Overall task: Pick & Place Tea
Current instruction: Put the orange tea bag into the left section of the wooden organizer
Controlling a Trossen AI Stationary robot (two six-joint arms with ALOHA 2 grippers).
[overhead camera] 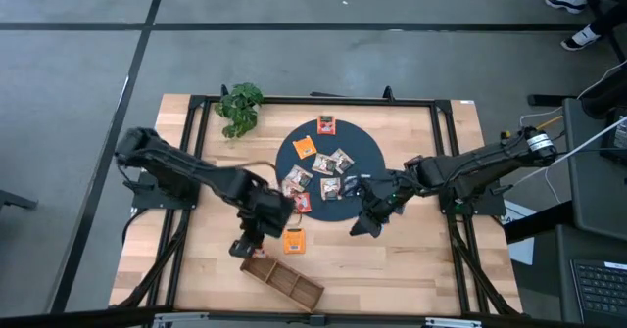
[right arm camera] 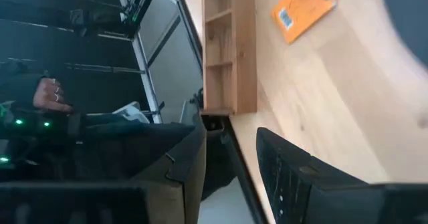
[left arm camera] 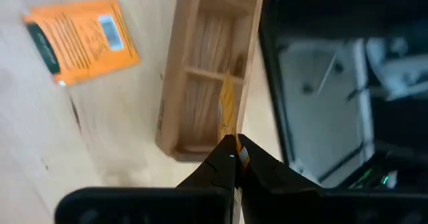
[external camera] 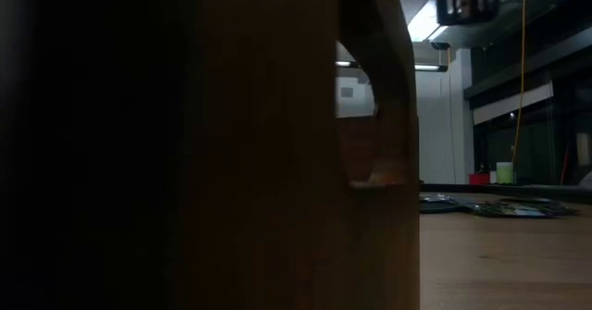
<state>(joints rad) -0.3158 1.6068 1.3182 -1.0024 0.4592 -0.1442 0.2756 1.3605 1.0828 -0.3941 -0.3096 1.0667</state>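
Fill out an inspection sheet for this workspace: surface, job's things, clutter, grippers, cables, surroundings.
Surface: wooden table with a dark round mat.
Job's things: tea sachets spread on the mat; one orange sachet lies on bare wood near the compartment tray.
Clutter: green leafy plant at the far left corner.
Grippers: left gripper shut on a thin orange sachet edge, over the tray; right gripper open, empty, beside the mat's near edge.
Cables: white cable off the table's right side.
Surroundings: a person's hand beyond the table; shoes on the floor.
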